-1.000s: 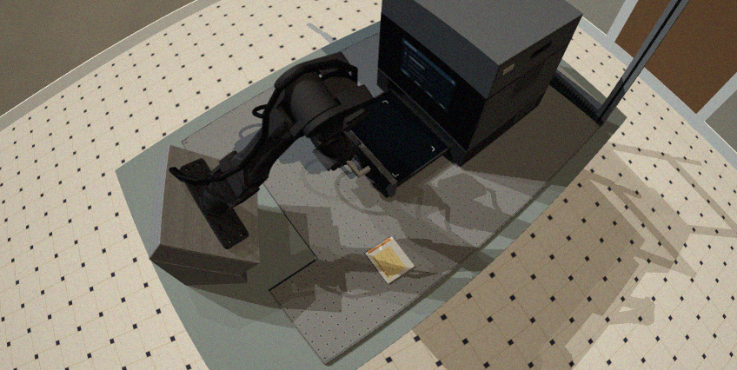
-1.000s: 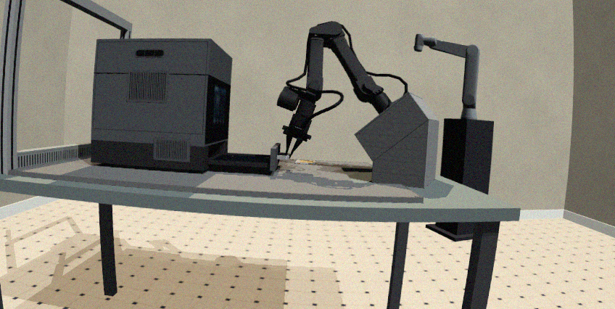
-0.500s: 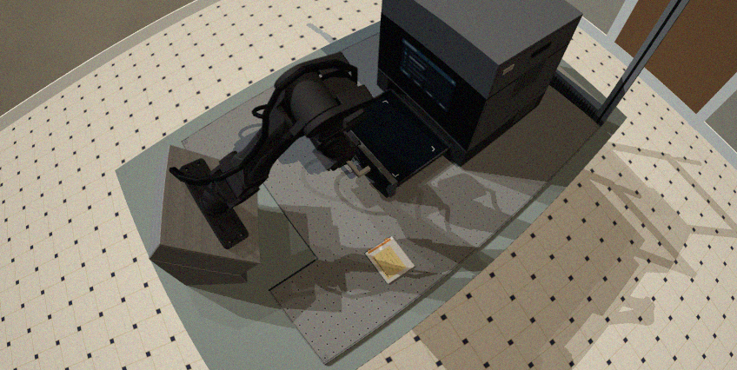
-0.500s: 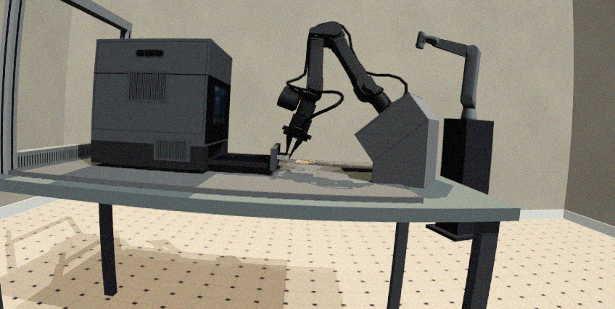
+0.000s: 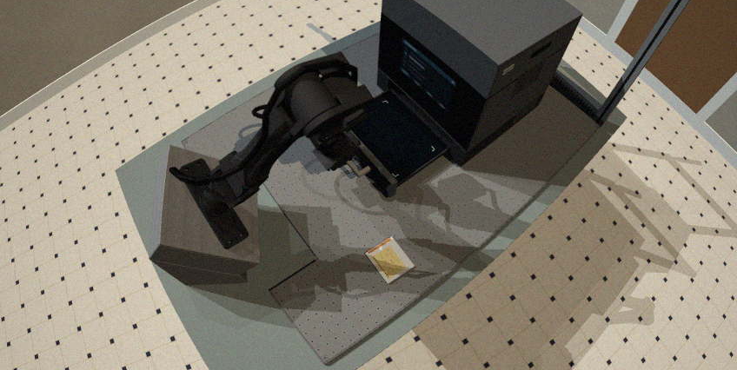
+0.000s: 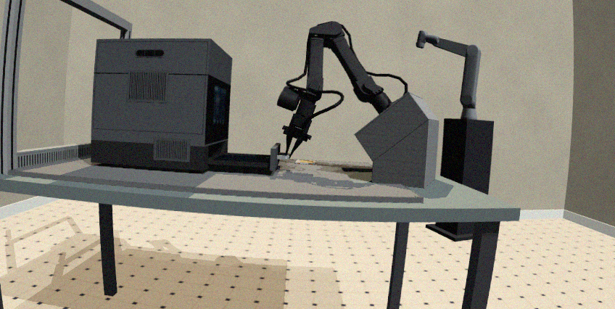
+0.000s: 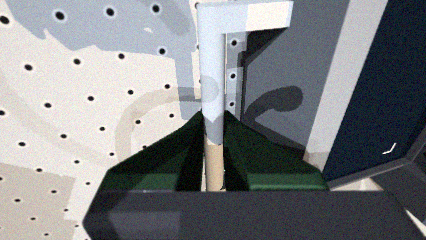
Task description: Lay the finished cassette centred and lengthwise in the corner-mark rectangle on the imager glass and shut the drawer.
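Observation:
The gel imager IM (image 5: 475, 30) (image 6: 159, 99) is a dark box with its drawer pulled out toward the arm. The drawer's dark glass (image 5: 398, 134) (image 7: 385, 90) is bare, and a white corner mark (image 7: 390, 148) shows on it. My gripper (image 5: 348, 161) (image 6: 289, 151) (image 7: 213, 120) is shut on the drawer handle (image 5: 359, 169) (image 7: 214, 70), a pale bar in front of the drawer's front panel (image 6: 274, 152) (image 7: 280, 60). The finished cassette FINISHED (image 5: 390, 259) (image 6: 306, 161), a white-rimmed amber plate, lies flat on the perforated board, well apart from the drawer and the gripper.
The arm's wedge-shaped base block (image 5: 207, 227) (image 6: 401, 141) stands left of the board (image 5: 330, 314). A metal frame (image 5: 651, 41) (image 6: 8, 68) stands behind IM. A second grey arm on a black pedestal (image 6: 468, 150) stands past the table's end.

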### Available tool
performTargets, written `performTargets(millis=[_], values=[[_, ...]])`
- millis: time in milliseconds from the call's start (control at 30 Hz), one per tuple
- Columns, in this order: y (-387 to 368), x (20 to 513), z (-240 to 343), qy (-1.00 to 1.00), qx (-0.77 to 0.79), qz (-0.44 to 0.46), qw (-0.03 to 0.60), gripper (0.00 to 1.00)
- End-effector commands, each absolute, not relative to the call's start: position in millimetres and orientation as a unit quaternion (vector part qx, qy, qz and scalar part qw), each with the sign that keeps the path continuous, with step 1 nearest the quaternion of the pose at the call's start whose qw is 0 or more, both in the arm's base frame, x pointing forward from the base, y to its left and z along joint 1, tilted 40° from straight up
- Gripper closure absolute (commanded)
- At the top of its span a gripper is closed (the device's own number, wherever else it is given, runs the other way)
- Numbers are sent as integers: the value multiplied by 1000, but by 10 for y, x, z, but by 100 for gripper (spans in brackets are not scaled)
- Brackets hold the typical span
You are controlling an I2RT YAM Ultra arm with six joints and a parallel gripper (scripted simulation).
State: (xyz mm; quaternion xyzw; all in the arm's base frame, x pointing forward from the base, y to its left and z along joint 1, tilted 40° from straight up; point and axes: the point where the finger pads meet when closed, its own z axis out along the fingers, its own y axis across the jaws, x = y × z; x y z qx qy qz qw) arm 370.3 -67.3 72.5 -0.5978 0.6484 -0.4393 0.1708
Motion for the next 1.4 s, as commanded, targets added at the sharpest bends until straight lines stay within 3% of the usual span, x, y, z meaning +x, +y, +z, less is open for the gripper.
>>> performTargets(millis=[0, 1367], values=[[-643, 3496, 592, 658, -607, -421, 148, 100], [-660, 3771, 738, 659, -604, -423, 149, 100]])
